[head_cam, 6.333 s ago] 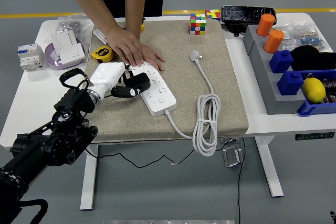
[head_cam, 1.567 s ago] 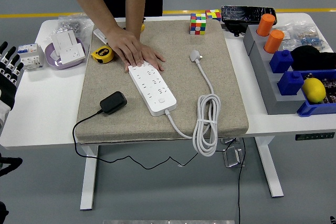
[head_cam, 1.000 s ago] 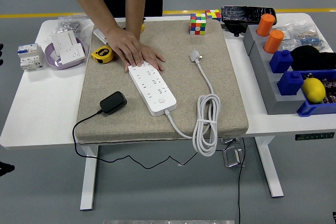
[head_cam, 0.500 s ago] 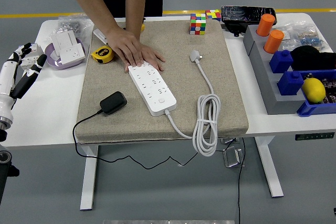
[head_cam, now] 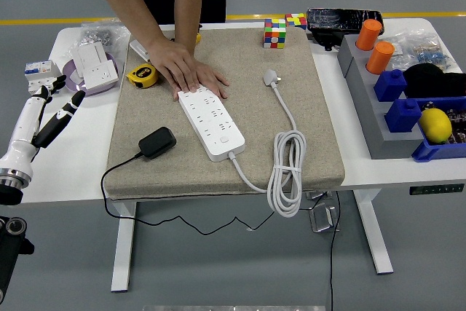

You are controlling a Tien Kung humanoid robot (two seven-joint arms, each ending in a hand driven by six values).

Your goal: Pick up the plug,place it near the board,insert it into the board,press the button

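The left hand [head_cam: 40,118], fingers spread and empty, hovers over the tabletop [head_cam: 73,151] at nine o'clock. The plug [head_cam: 156,141] lies unplugged beside the board [head_cam: 211,123], at its eight o'clock; a person's hand [head_cam: 191,71] steadies the board. Picking, insertion and button remain.

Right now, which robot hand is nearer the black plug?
Left. The left hand is open over the table's left side, left of the plug and apart from it. The right hand isn't in view.
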